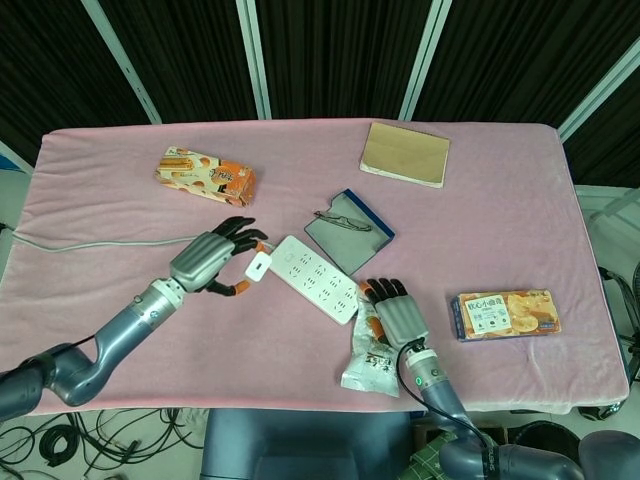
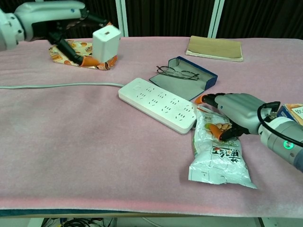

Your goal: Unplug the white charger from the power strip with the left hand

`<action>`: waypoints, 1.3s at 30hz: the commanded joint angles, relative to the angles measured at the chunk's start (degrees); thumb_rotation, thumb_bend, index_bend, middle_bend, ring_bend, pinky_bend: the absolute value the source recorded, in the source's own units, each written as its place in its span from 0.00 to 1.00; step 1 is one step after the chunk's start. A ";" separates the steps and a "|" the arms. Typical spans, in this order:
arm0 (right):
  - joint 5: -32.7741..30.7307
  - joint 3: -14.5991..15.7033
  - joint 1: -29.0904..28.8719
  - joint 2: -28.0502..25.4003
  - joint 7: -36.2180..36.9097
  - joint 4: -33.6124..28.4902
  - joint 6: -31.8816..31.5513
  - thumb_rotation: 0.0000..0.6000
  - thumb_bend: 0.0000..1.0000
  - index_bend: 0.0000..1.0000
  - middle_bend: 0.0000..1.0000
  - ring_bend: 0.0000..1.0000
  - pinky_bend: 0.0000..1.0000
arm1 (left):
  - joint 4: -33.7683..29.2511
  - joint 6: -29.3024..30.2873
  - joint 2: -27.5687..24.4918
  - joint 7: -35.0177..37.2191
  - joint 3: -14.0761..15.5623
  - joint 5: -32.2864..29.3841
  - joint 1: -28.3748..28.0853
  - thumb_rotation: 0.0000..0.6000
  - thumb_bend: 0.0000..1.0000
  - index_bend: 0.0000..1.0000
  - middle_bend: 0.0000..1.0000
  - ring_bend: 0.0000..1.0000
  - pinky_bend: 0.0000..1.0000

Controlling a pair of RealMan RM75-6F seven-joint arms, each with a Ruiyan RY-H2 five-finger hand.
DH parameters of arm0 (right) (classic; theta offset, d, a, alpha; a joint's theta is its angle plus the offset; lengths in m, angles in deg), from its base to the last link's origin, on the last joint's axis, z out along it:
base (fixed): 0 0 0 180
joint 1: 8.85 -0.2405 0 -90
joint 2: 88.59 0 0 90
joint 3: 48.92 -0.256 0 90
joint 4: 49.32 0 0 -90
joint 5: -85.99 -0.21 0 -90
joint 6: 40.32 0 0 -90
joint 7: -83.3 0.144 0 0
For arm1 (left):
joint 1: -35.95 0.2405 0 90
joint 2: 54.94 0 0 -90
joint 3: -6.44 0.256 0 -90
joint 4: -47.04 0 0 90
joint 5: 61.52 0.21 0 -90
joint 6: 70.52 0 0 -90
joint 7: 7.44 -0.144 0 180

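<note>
My left hand point(image 1: 213, 262) holds the white charger point(image 1: 257, 266) between thumb and fingers, lifted off and to the left of the white power strip point(image 1: 315, 278). In the chest view the charger point(image 2: 106, 43) hangs well above the table with the left hand point(image 2: 59, 21) at the upper left, and the power strip point(image 2: 157, 104) lies flat with its sockets bare. My right hand point(image 1: 392, 315) lies palm down at the strip's near end, on a snack packet point(image 1: 368, 362). From the chest, the right hand point(image 2: 235, 115) has fingers bent over the packet point(image 2: 217, 158), gripping nothing.
A grey cable point(image 1: 120, 243) runs from the strip to the left edge. An open glasses case point(image 1: 350, 228) with glasses lies just behind the strip. An orange snack box point(image 1: 205, 176) is at back left, a tan notebook point(image 1: 405, 153) at the back, another snack box point(image 1: 505, 315) at right.
</note>
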State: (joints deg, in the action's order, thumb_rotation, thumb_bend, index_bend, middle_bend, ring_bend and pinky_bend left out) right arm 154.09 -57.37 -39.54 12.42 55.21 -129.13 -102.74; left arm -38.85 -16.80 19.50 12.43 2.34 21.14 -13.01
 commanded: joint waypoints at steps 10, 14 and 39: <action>-0.33 -3.53 -0.23 -3.84 2.15 -2.38 -2.11 1.00 0.26 0.12 0.06 0.07 0.11 | 14.20 -0.29 6.20 2.54 3.57 2.91 2.52 1.00 0.64 0.46 0.18 0.00 0.00; -0.19 -4.86 -0.38 -6.59 2.07 -4.51 -2.89 1.00 0.26 0.12 0.06 0.07 0.11 | 16.16 -4.26 6.85 -2.39 4.78 3.67 0.88 1.00 0.64 0.45 0.18 0.00 0.00; -3.41 -8.38 0.31 -15.66 3.86 -8.72 -5.37 1.00 0.24 0.12 0.06 0.07 0.11 | 2.63 -10.80 1.73 -34.80 0.96 -10.56 -1.92 1.00 0.20 0.00 0.05 0.00 0.00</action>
State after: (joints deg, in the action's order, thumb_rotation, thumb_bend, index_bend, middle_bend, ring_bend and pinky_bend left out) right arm 150.80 -65.50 -39.38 -2.74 58.82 -138.04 -107.82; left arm -33.30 -29.73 23.39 -20.49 4.72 12.26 -15.46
